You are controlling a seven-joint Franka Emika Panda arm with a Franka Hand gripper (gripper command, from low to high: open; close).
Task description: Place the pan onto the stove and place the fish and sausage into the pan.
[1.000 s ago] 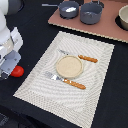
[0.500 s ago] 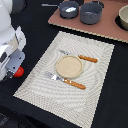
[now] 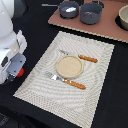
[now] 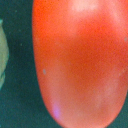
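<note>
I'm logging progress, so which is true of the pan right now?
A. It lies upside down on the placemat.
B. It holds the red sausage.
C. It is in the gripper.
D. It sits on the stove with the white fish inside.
D: in the exterior view the pan rests on the stove with the fish in it.

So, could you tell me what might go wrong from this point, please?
1. The sausage fills the wrist view, so the fingers are unseen; a grasp here could be off-centre and the rounded lump may slip.
2. The pan lies far across the table on the stove, so a weak hold risks a drop above the placemat setting.
</note>
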